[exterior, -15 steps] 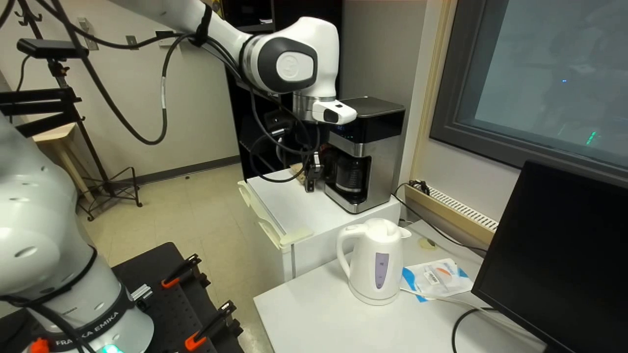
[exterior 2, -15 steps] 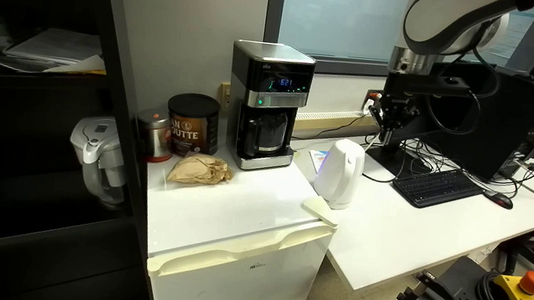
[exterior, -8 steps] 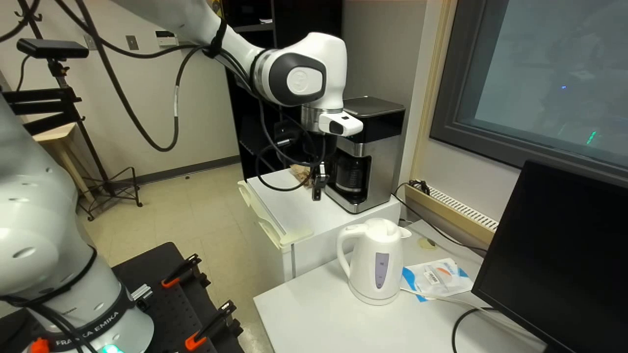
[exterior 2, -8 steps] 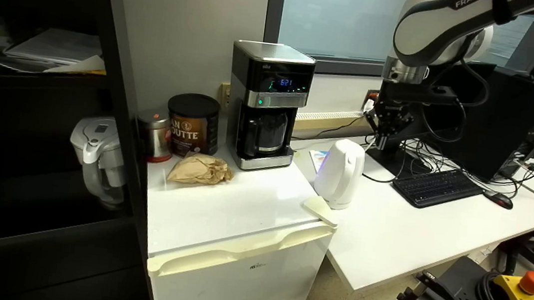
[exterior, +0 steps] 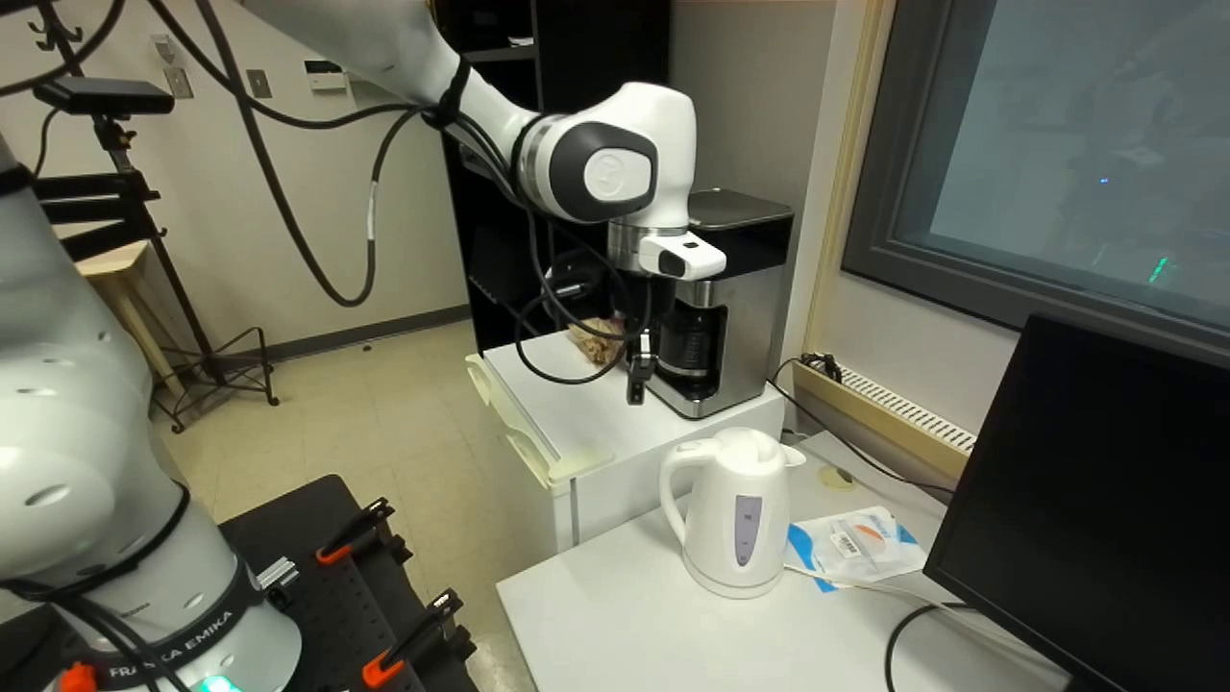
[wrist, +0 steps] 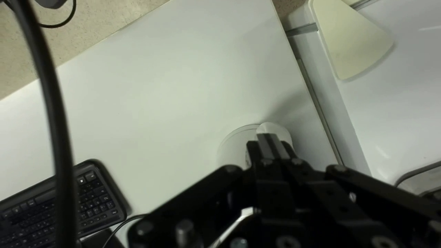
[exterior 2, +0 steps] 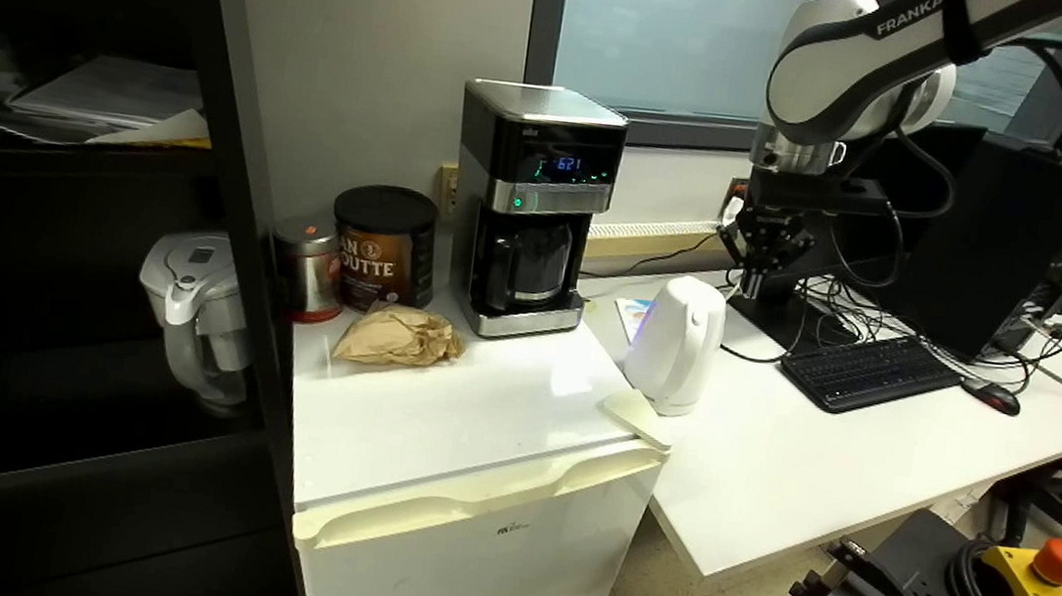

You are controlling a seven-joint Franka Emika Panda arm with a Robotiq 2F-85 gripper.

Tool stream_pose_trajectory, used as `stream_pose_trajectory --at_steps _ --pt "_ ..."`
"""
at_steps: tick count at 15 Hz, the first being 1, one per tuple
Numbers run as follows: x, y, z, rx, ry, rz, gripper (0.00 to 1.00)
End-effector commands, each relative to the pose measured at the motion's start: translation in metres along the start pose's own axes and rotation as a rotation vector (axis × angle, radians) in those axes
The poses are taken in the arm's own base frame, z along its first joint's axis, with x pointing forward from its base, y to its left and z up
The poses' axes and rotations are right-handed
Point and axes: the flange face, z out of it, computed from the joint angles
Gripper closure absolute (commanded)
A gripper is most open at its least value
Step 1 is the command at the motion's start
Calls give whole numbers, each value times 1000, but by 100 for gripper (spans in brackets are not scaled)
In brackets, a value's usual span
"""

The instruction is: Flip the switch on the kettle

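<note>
1 gripper (wrist: 272,146), 2 fingertips (wrist: 264,146) together, near 1 kettle (exterior: 735,519); 1 coffee machine (exterior 2: 537,197)

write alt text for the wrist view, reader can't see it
The robot's closed black pincer hides most of a white electric kettle on a white desk. A black computer keyboard lies at lower left, crossed by a blurred black cable; at right, beyond the desk's edge, shows a white mini fridge.

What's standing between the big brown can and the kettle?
The coffee machine stands between the can and the kettle. You can see that in an exterior view.
</note>
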Motion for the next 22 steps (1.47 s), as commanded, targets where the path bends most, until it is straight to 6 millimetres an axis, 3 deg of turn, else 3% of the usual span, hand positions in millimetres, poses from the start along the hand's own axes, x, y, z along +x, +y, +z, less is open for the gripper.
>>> stream_pose_trajectory --at_steps 1,22 --pt "15 -6 6 -19 33 45 99" --pt "62 -37 59 -35 113 163 99"
